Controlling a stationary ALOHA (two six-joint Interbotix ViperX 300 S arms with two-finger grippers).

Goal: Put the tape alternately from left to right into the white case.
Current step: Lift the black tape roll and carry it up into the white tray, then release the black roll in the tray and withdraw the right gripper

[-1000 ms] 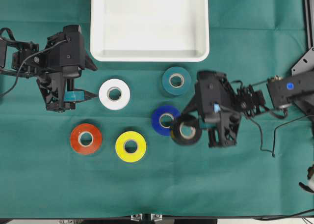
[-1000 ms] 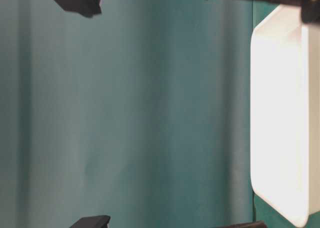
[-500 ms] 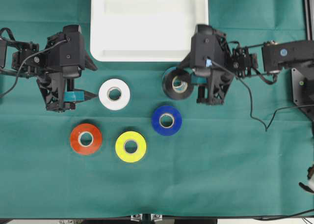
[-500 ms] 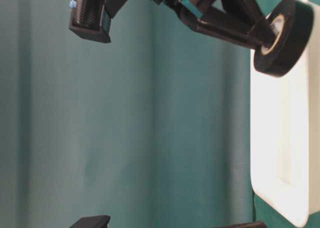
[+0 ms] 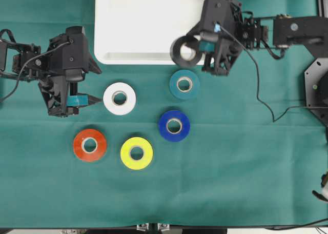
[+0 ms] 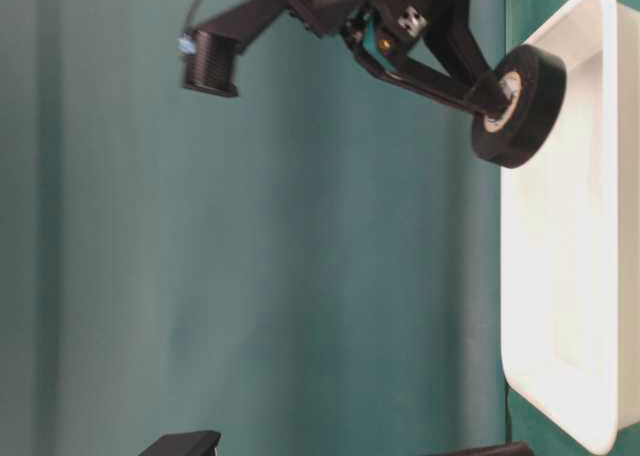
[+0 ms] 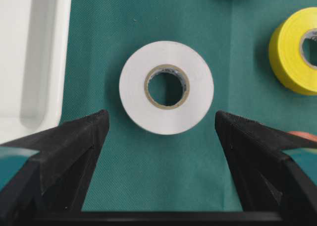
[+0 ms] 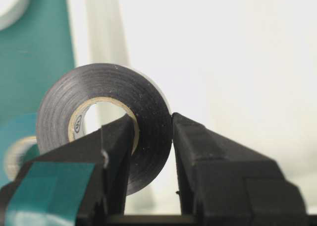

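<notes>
Pinching the black tape roll [image 5: 185, 51] through its wall, the right gripper [image 5: 197, 46] hangs over the white case [image 5: 133, 23]'s near rim; released here, it could catch the rim and roll out. The left gripper [image 7: 158, 137] gapes short of the white roll [image 7: 166, 87].
</notes>
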